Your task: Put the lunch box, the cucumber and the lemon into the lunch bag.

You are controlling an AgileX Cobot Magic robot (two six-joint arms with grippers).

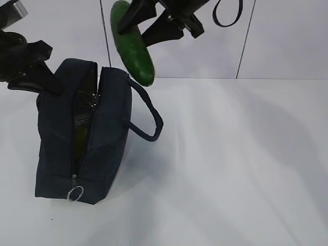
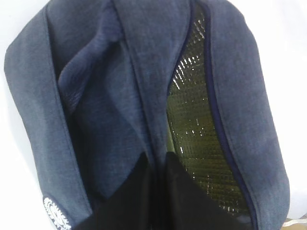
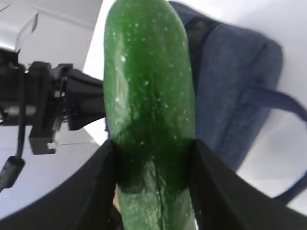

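1. Exterior view: the right claw (image 1: 154, 23) hangs above and just behind the lunch bag (image 1: 110, 133), pinching the cucumber (image 1: 133, 43) near its upper end, so the lower tip points down toward the bag's far rim. The bag stands on the white table (image 1: 241, 164) with its zipper run open along the top, and the ring pull (image 1: 75, 193) rests at the near end. The left claw (image 1: 36, 77) sits against the bag's far left corner. One loop handle (image 1: 148, 115) juts out on the right side. Neither lunch box nor lemon is visible on the table; whether they lie inside cannot be told.

2. Left wrist view: the left claw (image 2: 156, 191) is pressed onto a fold of the bag's navy cloth (image 2: 120, 110), apparently holding the mouth apart. The silvery lining (image 2: 196, 129) shows through the gap. Judgement: this hold should be kept firm so the slot does not close.

3. Right wrist view: the cucumber (image 3: 148, 110) is held lengthwise between the fingers (image 3: 211, 187), with the bag (image 3: 230, 81) beyond it. Judgement: the slot is long and narrow, so the cucumber is best turned parallel to the zipper line, lowered tip first clear of the handle, and let go only once most of its length is inside.
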